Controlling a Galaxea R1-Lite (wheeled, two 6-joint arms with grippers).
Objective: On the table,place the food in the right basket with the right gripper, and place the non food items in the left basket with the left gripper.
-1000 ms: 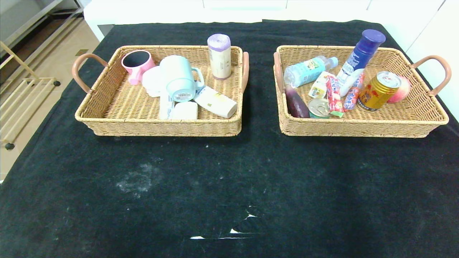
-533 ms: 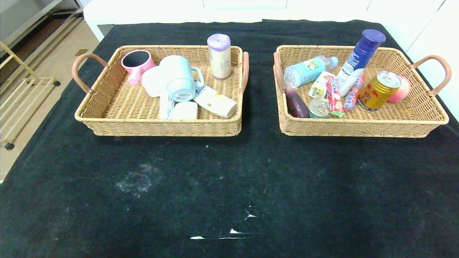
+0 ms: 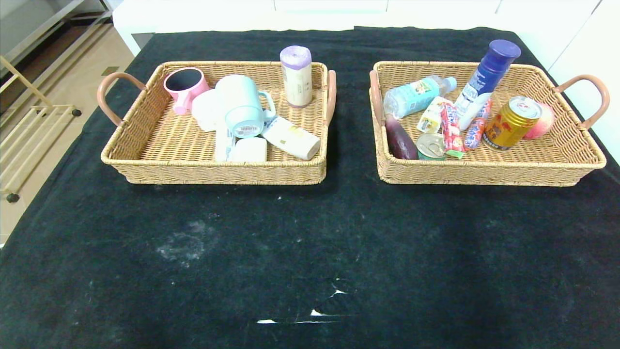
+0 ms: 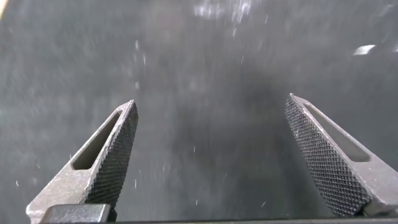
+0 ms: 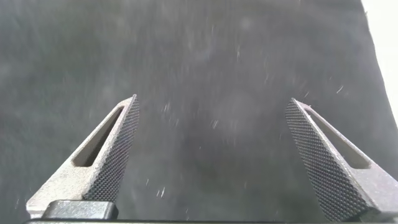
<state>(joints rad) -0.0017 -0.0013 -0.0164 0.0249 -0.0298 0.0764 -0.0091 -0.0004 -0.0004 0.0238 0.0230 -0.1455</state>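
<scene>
Here both sets of jaws stand wide apart and hold nothing: the left gripper (image 4: pixel 211 158) and the right gripper (image 5: pixel 211 158) each hang over bare black cloth of the table (image 3: pixel 310 242), with only white scuffs between their fingers, and neither shows in the head view. All the goods lie well away from both jaws, up at the far side of the table. The left basket (image 3: pixel 145 165) holds the teal mug (image 3: pixel 242 109) on its side, the soap (image 3: pixel 249 150) by the near wall, a slim clear case (image 3: pixel 224 143) touching it, a pink mug (image 3: pixel 184 87) and a purple-capped roll (image 3: pixel 296 75). The right basket (image 3: pixel 557 165) holds the water bottle (image 3: pixel 416 95), the candy pack (image 3: pixel 450 127), the gold can (image 3: pixel 511 123) and a blue bottle (image 3: pixel 487 80) leaning on the far wall.
</scene>
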